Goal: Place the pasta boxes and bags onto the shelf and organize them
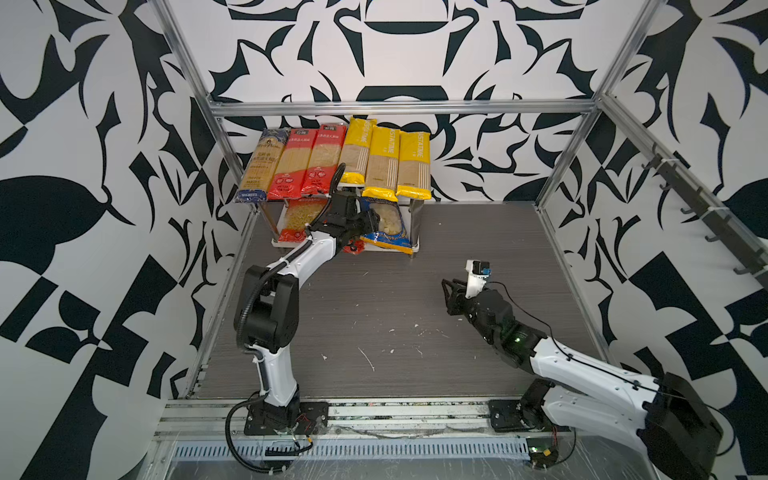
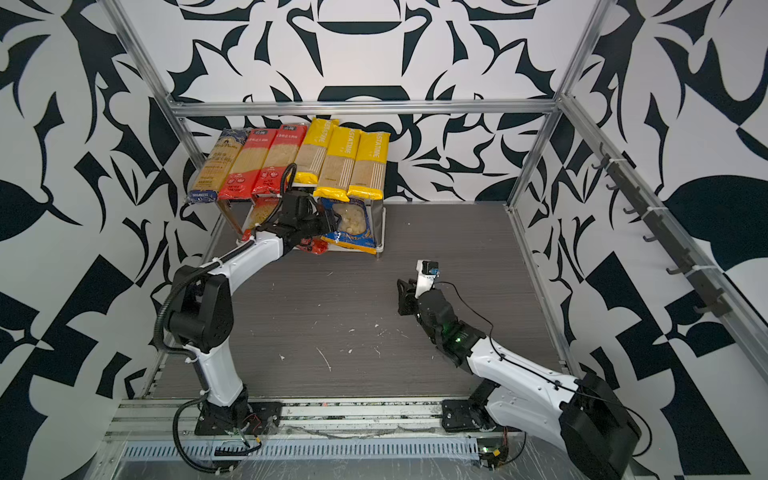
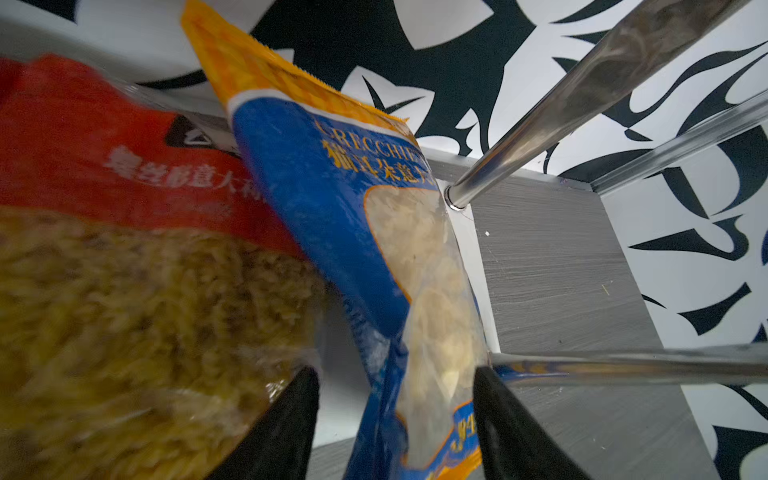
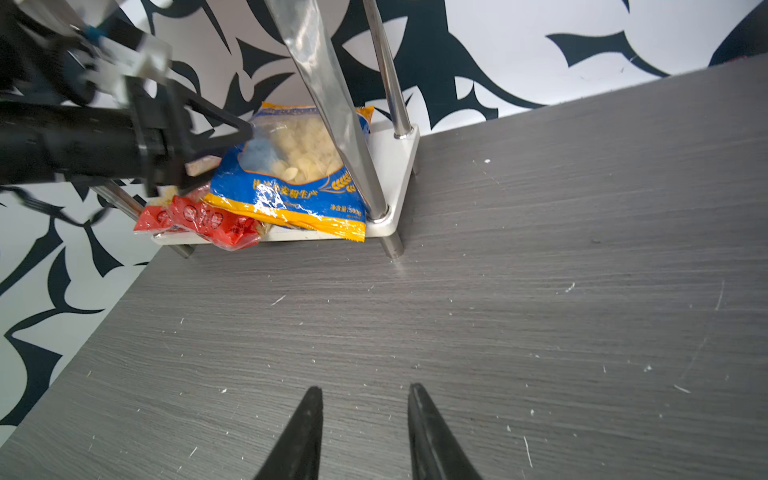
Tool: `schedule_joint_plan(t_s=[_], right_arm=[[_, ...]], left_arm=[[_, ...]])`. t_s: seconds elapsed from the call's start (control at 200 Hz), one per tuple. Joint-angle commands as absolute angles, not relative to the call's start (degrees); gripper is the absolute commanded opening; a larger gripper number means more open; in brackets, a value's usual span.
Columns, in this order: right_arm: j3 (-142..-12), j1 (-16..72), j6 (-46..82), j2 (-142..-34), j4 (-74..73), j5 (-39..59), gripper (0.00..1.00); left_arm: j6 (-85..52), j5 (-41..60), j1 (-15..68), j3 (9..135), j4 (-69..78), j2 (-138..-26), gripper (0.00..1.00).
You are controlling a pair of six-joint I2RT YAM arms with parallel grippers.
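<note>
Nearest you, on the right of the grey bench [image 1: 395, 316], your right arm [image 1: 582, 370] reaches in low. The right jaws stand apart over bare bench, with nothing between them.

Further in on the left, your left arm [image 1: 286, 270] stretches to the lower tier of the shelf [image 4: 395, 166], a small two-tier rack at the back of the bench. The left jaws are apart too, one on each side of the near end of a blue-and-orange bag [image 3: 332, 216] of pale pasta shapes. A gap shows beside one of them, so the bag is not pinched.

That bag lies on the right of the lower board, its near end hanging over the front edge. Just beside it to the left, a short red packet [image 4: 216, 222] pokes past the front edge under the wrist. A second short red packet [image 1: 297, 218] lies at the left of the same tier.

On the top board, six long packets lie side by side. From the left come a dark-blue packet [image 1: 262, 166], two long red packets [image 1: 291, 164], then three yellow packets [image 1: 382, 162]. The two rightmost yellow ones overhang the front edge.
</note>
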State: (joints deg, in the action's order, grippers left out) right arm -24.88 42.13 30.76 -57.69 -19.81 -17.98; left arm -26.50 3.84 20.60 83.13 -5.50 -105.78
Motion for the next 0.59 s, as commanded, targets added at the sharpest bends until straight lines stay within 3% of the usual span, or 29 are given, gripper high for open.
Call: schedule_joint_plan(t_s=[0.0,0.3,0.59], right_arm=[[-26.0,42.1,32.3,-56.6,-18.1,-17.9,0.36],[-26.0,42.2,35.1,-53.2,-12.6,-18.4,0.34],[-26.9,42.2,33.1,-47.9,-3.1,-20.3,0.34]], left_arm=[[-24.7,-0.5,20.0,81.4,-9.4,-99.4,0.66],[-24.2,-2.0,20.1,70.2,-10.4,-87.6,0.68],[-23.3,-4.9,21.1,54.1,-10.7,-67.8,0.69]])
